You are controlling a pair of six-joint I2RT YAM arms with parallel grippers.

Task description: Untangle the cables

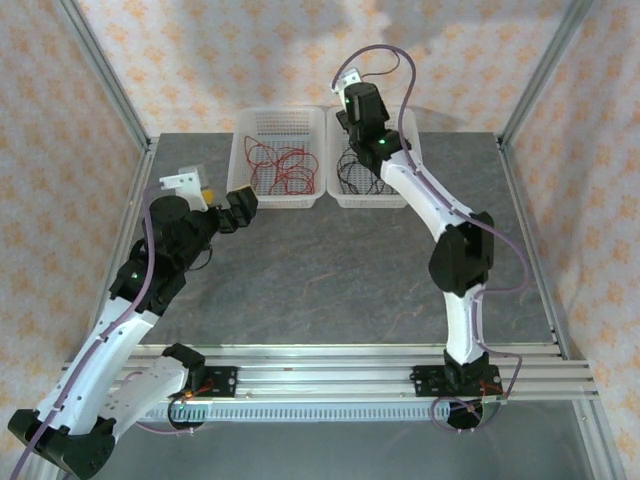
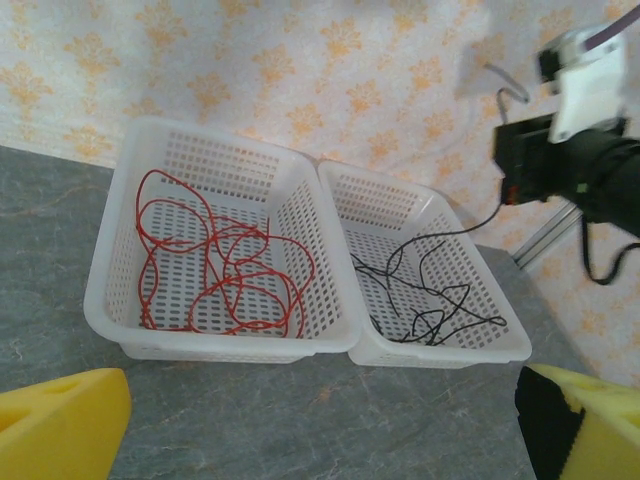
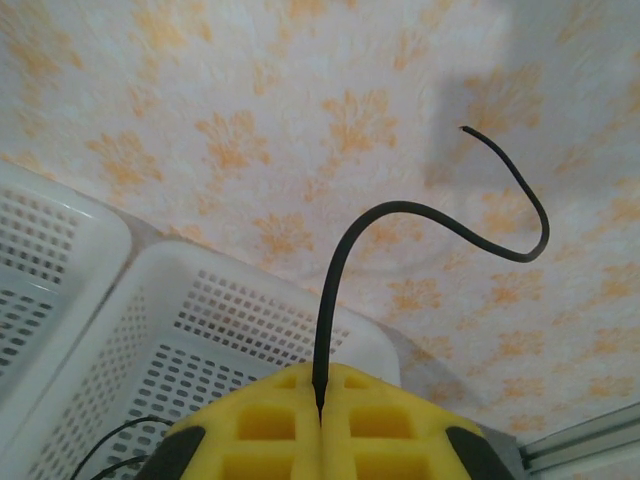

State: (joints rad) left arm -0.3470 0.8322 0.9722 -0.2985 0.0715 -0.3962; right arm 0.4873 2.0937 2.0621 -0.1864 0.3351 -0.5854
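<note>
Nearly done, I reckon: red cables (image 2: 215, 265) lie in the left basket (image 2: 100, 300), black cables (image 2: 430, 318) in the right basket (image 2: 450, 352) along the table's (image 1: 330, 270) far edge, my right gripper (image 3: 320, 400) clamped on one black cable (image 3: 327, 300) above it, left gripper (image 1: 236, 208) spread wide, empty.
</note>
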